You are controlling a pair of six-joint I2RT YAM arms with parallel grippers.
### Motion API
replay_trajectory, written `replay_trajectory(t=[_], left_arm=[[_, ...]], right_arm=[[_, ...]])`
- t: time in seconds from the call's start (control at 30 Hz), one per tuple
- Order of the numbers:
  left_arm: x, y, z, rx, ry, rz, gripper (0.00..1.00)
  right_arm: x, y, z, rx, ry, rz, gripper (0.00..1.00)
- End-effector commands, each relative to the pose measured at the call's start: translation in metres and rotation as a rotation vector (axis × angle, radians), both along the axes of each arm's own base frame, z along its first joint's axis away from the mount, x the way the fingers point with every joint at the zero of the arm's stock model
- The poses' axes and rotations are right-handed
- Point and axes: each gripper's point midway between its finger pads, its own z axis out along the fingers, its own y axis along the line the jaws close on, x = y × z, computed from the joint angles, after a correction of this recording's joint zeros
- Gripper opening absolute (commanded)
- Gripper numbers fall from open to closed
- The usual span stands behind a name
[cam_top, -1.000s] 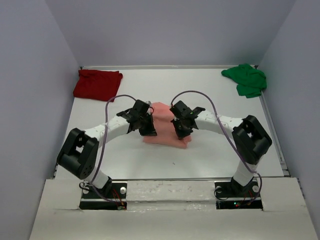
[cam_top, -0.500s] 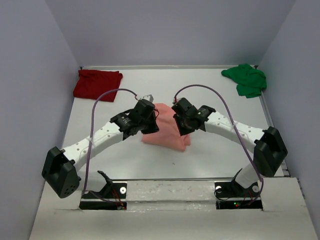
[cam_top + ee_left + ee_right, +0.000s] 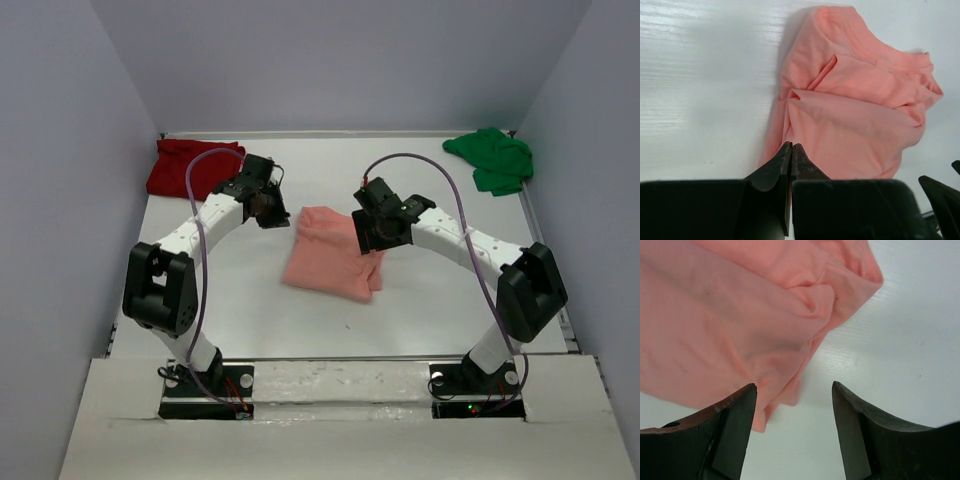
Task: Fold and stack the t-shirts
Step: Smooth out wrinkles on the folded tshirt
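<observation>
The salmon-pink t-shirt (image 3: 330, 257) lies folded in the middle of the table, also seen in the left wrist view (image 3: 855, 110) and the right wrist view (image 3: 725, 325). My left gripper (image 3: 274, 212) hovers off the shirt's far left corner, its fingers pressed together with nothing between them (image 3: 791, 146). My right gripper (image 3: 372, 238) hangs over the shirt's right edge, open and empty (image 3: 794, 385). The dark red t-shirt (image 3: 190, 167) lies folded at the back left. At the back right, the bright green t-shirt (image 3: 493, 158) sits crumpled.
White table (image 3: 440, 300) bounded by grey walls on three sides. Purple cables loop above both arms. The arm bases stand at the near edge.
Both grippers have let go of the pink shirt and pulled back from it. The left arm swung to the back left. The right gripper opened wide. The shirt now lies flat.
</observation>
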Motion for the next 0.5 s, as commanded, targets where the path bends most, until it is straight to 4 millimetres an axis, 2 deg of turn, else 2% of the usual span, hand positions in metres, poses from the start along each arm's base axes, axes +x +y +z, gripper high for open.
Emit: replay_trajectory(t=[0.0, 0.1, 0.27, 0.47], left_arm=[[0.012, -0.015, 0.005, -0.076, -0.005, -0.111, 0.11], [0.017, -0.023, -0.004, -0.106, 0.018, -0.142, 0.09], [0.022, -0.032, -0.016, -0.127, 0.050, -0.171, 0.07], [0.027, -0.016, -0.031, -0.112, 0.070, -0.147, 0.08]], right_arm=[[0.022, -0.008, -0.013, 0.019, -0.008, -0.037, 0.66], [0.032, -0.008, -0.022, 0.043, 0.009, -0.040, 0.63], [0.038, 0.000, -0.035, 0.046, 0.037, -0.028, 0.56], [0.038, 0.010, -0.036, 0.083, 0.048, -0.003, 0.56]])
